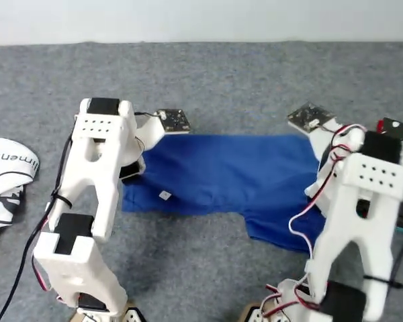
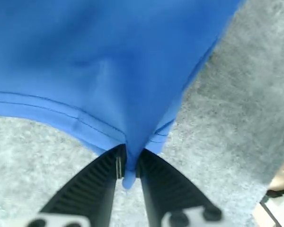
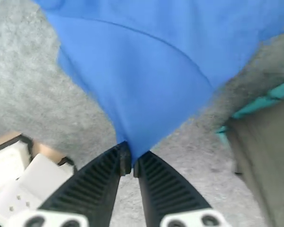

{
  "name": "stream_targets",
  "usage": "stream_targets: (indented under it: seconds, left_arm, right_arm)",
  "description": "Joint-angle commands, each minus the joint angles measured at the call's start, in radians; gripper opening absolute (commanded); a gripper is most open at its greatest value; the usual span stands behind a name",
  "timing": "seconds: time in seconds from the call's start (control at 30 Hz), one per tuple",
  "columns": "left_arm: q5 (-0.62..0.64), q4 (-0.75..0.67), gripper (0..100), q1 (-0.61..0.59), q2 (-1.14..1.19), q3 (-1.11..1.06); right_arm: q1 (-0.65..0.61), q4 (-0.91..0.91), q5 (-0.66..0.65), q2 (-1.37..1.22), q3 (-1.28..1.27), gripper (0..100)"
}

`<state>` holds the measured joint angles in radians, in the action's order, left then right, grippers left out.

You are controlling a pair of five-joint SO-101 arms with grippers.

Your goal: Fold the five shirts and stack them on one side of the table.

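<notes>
blue shirt [image 1: 221, 176] spread mid-frame on table [image 1: 255, 80] | left claw [image 2: 128, 165] clamped on its hem | right claw [image 3: 128, 161] clamped on its edge | white shirt [image 1: 7, 176] crumpled at left edge

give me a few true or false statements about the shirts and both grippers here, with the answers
1. The left gripper is shut on an edge of the blue fabric shirt. True.
2. The right gripper hangs open above the table. False: it is shut on the blue fabric shirt too.
3. A crumpled white shirt with black print lies off to one side, apart from the blue one. True.
4. The blue shirt lies spread on bare wood. False: it lies on a grey felt-like surface.
</notes>
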<state>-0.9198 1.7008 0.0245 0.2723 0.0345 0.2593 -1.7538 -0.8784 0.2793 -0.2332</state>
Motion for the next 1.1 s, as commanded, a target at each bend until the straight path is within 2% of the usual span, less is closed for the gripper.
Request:
stream_targets:
  seconds: [0.0,0.27,0.37,0.47,0.67,0.77,1.07]
  left_arm:
    - [0.025,-0.064,2,-0.011,-0.006,-0.016]
    - [0.147,-0.163,7,-0.009,0.044,-0.010]
    - [0.158,-0.161,7,-0.003,0.044,-0.005]
    - [0.160,-0.115,7,-0.006,0.044,0.039]
    - [0.195,0.034,7,-0.006,0.044,0.216]
    - [0.198,0.054,7,-0.014,0.032,0.271]
    - [0.192,0.054,7,-0.006,-0.173,0.160]
  right_arm:
    - [0.027,-0.001,-0.003,-0.082,-0.021,1.5]
    - [0.090,0.108,-0.005,-0.243,-0.020,2.4]
    - [0.088,0.110,-0.002,-0.243,-0.017,10.5]
    - [0.096,0.102,0.035,-0.243,0.038,16.2]
    - [0.105,-0.021,0.058,-0.243,0.187,16.9]
    - [0.116,-0.042,0.061,-0.242,0.222,16.7]
    - [0.137,-0.041,0.061,-0.191,0.201,16.6]
